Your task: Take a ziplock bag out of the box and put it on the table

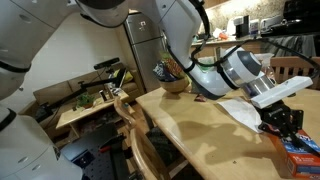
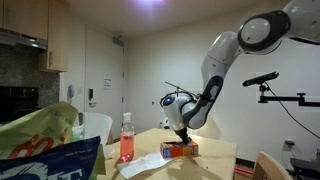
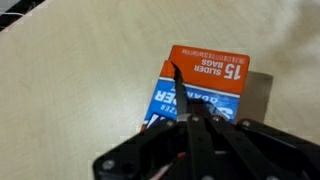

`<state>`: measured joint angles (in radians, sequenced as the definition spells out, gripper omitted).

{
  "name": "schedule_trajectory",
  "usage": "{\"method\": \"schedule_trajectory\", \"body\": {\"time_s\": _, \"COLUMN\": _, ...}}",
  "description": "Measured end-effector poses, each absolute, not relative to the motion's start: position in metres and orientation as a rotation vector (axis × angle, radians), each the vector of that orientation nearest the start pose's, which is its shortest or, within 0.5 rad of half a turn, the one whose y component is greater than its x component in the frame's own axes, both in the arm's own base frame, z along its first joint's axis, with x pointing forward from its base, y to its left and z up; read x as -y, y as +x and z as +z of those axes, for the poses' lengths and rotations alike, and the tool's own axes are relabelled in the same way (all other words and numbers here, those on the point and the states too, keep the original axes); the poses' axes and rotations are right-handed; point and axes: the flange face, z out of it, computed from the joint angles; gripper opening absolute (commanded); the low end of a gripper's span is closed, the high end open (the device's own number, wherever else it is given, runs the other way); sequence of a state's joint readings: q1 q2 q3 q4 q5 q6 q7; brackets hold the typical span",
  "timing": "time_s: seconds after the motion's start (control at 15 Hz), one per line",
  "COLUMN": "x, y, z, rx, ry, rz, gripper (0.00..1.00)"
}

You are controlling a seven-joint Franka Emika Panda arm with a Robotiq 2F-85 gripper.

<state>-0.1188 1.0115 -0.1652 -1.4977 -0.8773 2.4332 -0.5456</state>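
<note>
I see no ziplock bag clear of the box [image 3: 208, 78], which lies flat mid-frame in the wrist view on the tan table [image 3: 70, 95]. The gripper [image 3: 178, 88] is pinched tight over its blue panel; whether it has caught plastic, I cannot tell. Drawing out and laying down look undone.

The pale tan tabletop [image 1: 190, 125] is carrying several things. The box [image 3: 200, 85] is lying flat on it, printed face up, with bare wood showing around it in the wrist view. A whitish flat sheet [image 2: 142, 164] is lying near the box, toward one edge. A pink bottle [image 2: 126, 140] is standing upright beside that sheet. A brown bowl [image 1: 175, 84] is sitting at a far corner.
</note>
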Motion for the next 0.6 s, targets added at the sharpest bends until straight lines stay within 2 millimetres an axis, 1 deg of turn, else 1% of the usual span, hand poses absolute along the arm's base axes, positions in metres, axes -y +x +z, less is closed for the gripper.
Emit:
{"method": "schedule_trajectory", "body": {"time_s": 0.33, "x": 0.178, "y": 0.669, "z": 0.067, "rx": -1.272, "ry": 2.174, "rz": -0.433, "gripper": 0.0}}
{"method": "schedule_trajectory", "body": {"time_s": 0.6, "x": 0.174, "y": 0.679, "z": 0.07, "rx": -1.274, "ry": 2.155, "rz": -0.321, "gripper": 0.0}}
